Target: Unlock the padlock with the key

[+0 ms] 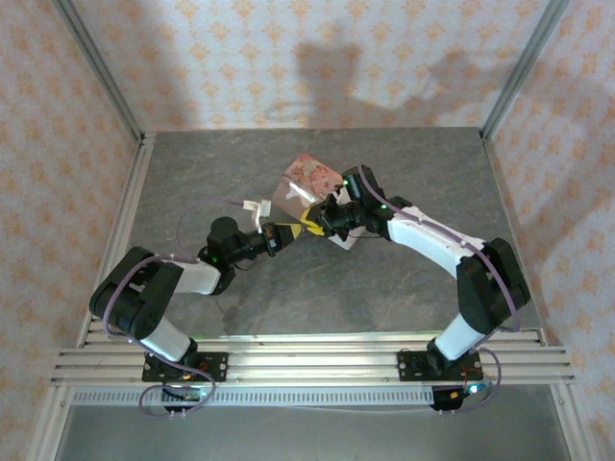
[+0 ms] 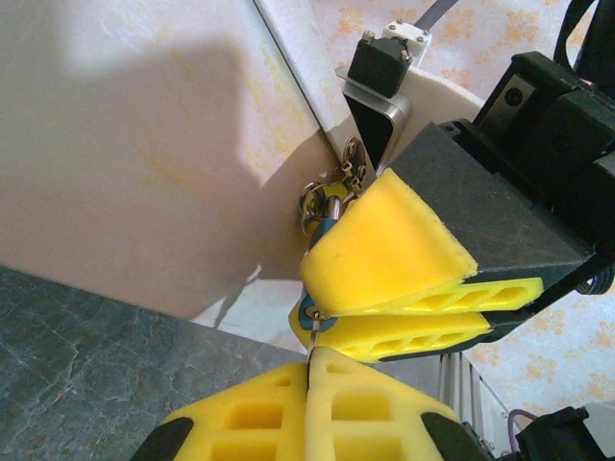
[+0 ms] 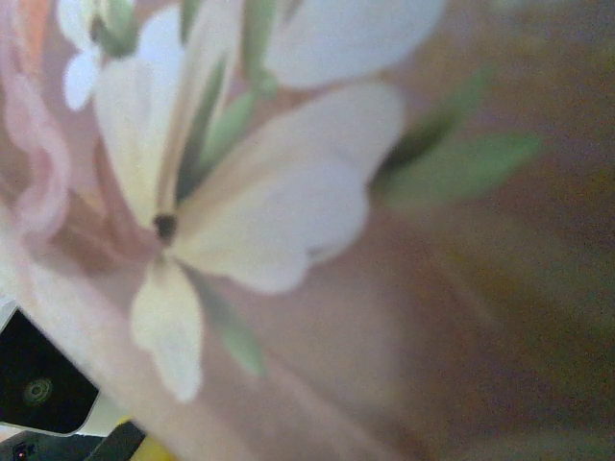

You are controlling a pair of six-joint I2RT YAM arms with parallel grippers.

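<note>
The pink tin (image 1: pixel 309 178) is tilted up at mid-table; its pale side (image 2: pixel 144 144) looms in the left wrist view and its flowered lid (image 3: pixel 384 288) blurs across the right wrist view. The teal padlock (image 2: pixel 306 310) hangs from the tin's hasp by its shackle (image 2: pixel 311 204). My right gripper (image 2: pixel 306 303) (image 1: pixel 327 217) is shut on the padlock's body. My left gripper (image 2: pixel 310 357) (image 1: pixel 306 229) sits just below it, shut on the thin silvery key (image 2: pixel 311 335). The key's tip touches the keyhole on the padlock's underside; how deep it sits is hidden.
The grey stone-patterned table (image 1: pixel 240 163) is walled by patterned panels with metal posts at the back corners. Both arms meet at the tin near the middle. The aluminium rail (image 1: pixel 307 360) holding the arm bases runs along the near edge.
</note>
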